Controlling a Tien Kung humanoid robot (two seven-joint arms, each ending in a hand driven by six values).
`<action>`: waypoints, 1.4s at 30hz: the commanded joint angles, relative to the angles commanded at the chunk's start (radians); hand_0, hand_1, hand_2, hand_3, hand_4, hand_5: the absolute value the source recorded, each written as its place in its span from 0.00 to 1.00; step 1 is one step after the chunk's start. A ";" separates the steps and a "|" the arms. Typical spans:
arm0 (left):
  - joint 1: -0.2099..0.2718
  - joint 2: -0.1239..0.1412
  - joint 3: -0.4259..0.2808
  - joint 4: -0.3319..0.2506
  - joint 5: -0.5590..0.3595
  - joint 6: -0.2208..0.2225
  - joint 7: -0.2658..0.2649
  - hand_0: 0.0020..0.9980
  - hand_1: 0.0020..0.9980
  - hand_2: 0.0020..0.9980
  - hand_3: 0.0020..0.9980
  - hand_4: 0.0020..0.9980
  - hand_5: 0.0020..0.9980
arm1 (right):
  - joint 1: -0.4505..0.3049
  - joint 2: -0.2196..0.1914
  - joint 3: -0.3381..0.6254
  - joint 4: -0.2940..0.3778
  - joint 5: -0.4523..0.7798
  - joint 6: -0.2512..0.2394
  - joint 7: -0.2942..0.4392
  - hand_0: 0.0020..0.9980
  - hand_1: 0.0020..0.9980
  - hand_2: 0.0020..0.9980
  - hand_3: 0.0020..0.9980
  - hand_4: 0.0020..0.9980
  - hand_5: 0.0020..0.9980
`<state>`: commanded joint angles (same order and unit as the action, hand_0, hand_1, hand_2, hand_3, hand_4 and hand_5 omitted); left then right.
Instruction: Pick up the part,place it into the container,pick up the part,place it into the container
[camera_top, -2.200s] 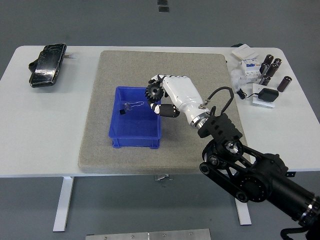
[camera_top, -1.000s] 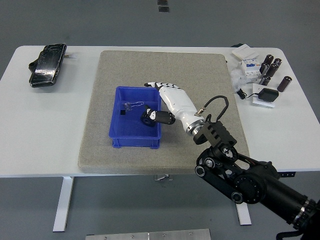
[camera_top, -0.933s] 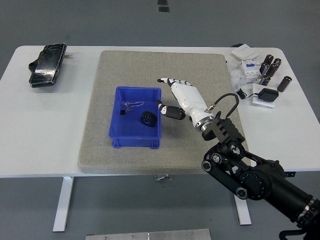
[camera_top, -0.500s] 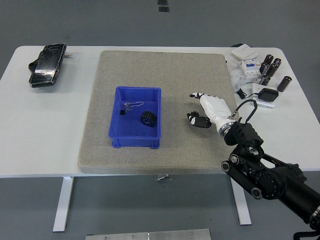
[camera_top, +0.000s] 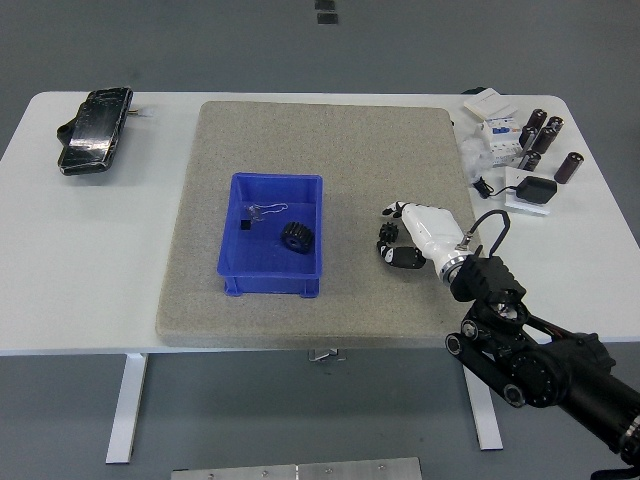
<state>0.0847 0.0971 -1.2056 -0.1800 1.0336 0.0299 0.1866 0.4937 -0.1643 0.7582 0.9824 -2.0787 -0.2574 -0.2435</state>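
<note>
One gear (camera_top: 295, 237) lies in the bin (camera_top: 271, 283); my right hand (camera_top: 415, 236), right of it, has its fingers around another.

White right hand (camera_top: 408, 238), black-jointed arm (camera_top: 530, 360), thin cable (camera_top: 487, 227).

One blue bin (camera_top: 270, 283), two gears (camera_top: 295, 236), five black cylinders (camera_top: 541, 137).

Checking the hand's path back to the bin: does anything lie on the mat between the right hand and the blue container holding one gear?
Yes, a small black gear at the hand's fingers. The right hand is over the grey mat, and beyond that gear only bare mat lies between it and the blue container, where the other black gear rests.
</note>
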 joint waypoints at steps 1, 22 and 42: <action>0.000 0.000 -0.001 0.000 0.000 0.000 -0.001 0.63 0.61 0.58 0.60 0.70 0.13 | 0.000 -0.001 -0.002 -0.002 -0.003 0.000 0.000 0.65 0.56 0.63 0.69 0.39 0.22; 0.000 0.000 -0.002 0.000 -0.001 0.005 -0.011 0.63 0.61 0.58 0.59 0.72 0.19 | 0.042 0.004 -0.008 0.081 -0.022 -0.065 0.019 0.55 0.40 0.39 0.40 0.17 0.00; -0.001 0.000 0.000 0.000 0.000 0.002 0.002 0.63 0.61 0.58 0.59 0.72 0.21 | 0.105 0.146 -0.209 0.184 -0.142 -0.003 -0.051 1.00 0.95 0.94 0.90 0.48 0.15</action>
<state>0.0833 0.0970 -1.2058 -0.1800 1.0332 0.0322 0.1888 0.5989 -0.0179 0.5490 1.1665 -2.2209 -0.2600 -0.2944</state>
